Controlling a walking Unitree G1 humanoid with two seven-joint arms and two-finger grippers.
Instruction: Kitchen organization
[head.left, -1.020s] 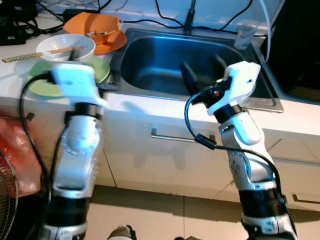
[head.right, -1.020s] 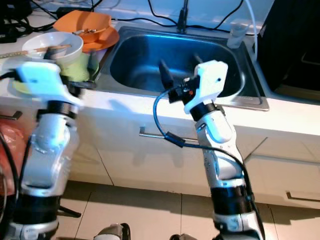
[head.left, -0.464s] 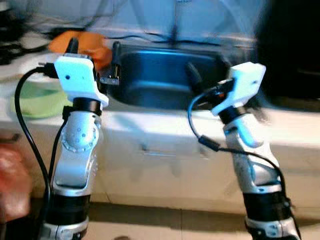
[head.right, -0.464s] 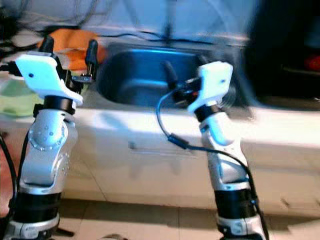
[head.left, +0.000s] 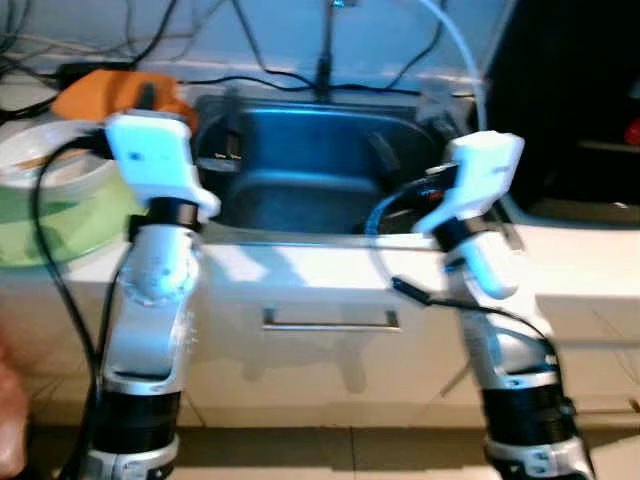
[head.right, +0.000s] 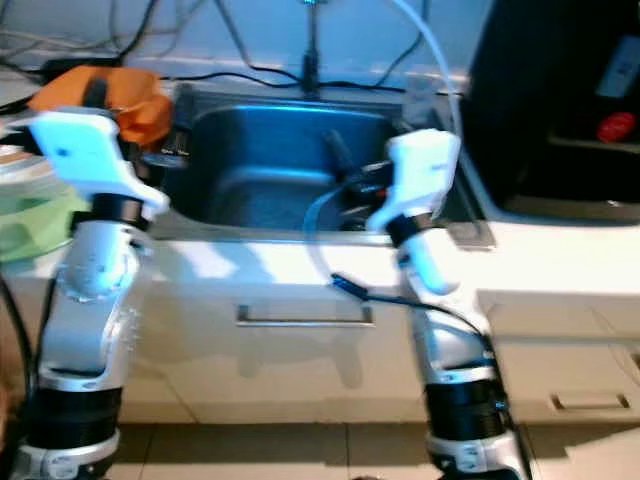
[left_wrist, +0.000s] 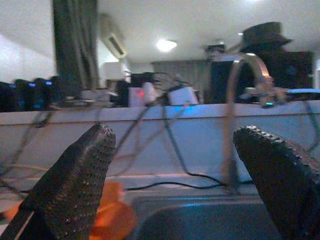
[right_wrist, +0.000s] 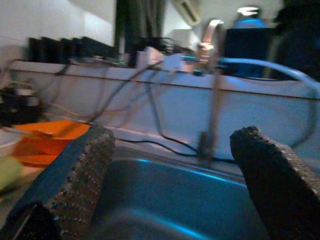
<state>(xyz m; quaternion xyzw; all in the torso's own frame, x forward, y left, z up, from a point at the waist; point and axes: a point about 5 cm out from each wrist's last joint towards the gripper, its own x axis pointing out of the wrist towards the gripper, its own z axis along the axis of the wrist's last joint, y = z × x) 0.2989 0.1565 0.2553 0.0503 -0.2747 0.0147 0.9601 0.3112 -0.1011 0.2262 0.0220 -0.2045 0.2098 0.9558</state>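
Both arms are raised before the steel sink (head.left: 300, 180). Left gripper (left_wrist: 185, 175) and right gripper (right_wrist: 172, 185) each have fingers spread apart, holding nothing. Orange dishes (head.left: 115, 92) and a green plate (head.left: 50, 225) sit on the counter (head.left: 590, 260) left of the sink.

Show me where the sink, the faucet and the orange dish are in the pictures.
sink (head.left: 300, 195), left eye view, on the basin floor.
faucet (right_wrist: 216, 95), right wrist view, on the upright pipe.
orange dish (head.right: 135, 105), right eye view, on its right part.

One sink (head.left: 300, 160), one faucet (left_wrist: 235, 120), two orange dishes (right_wrist: 47, 137).
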